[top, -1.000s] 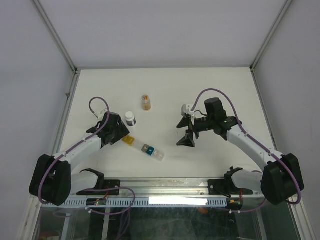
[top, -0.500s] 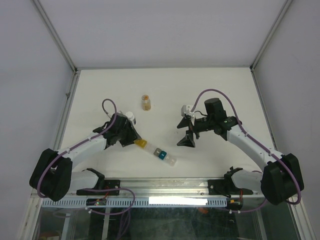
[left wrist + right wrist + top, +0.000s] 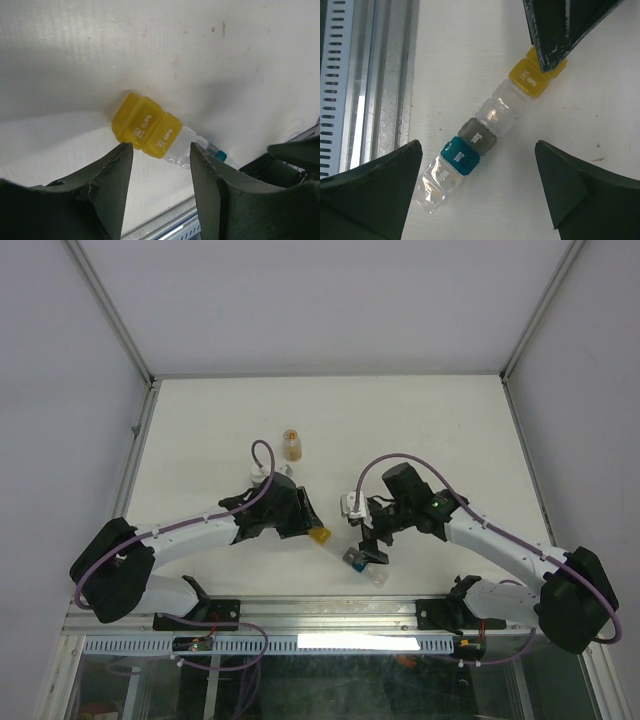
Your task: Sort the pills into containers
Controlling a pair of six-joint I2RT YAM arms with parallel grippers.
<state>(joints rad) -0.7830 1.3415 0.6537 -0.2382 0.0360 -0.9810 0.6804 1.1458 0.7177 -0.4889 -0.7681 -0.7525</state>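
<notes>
On my right wrist feed the strip of containers (image 3: 492, 112) lies flat on the table (image 3: 450, 430), in the wide gap of the right gripper (image 3: 477, 145). Its jaws are spread, one finger at 8 o'clock of the strip and the other at 4 o'clock, and both are well apart from the plastic. I cannot tell how high that gripper is above the table. From overhead it sits over the darker cells.

In the right wrist view the long axis runs from 1 o'clock to 7 o'clock. The yellow cell (image 3: 537, 75) is at the 1 o'clock end. Clear cells follow, then a grey cell (image 3: 477, 135), a teal cell (image 3: 461, 156) and a clear end cell (image 3: 437, 187) at 7 o'clock, near the metal rail (image 3: 380, 75). The printed lids face up.

The left gripper (image 3: 160, 146) is also spread and holds nothing. On its wrist feed the yellow end lies just past the fingertips, partly in the gap. The strip trails away toward 4 o'clock, with yellow at 10 o'clock. I cannot tell whether either finger touches it. The right wrist feed shows a left fingertip (image 3: 555, 30) overlapping the yellow end.

Overhead, the strip sits near the table's front edge, between the two arms, yellow at 10 o'clock and the clear end at 4 o'clock. The amber bottle (image 3: 292, 444) stands well apart, at 12 o'clock of the left gripper.
</notes>
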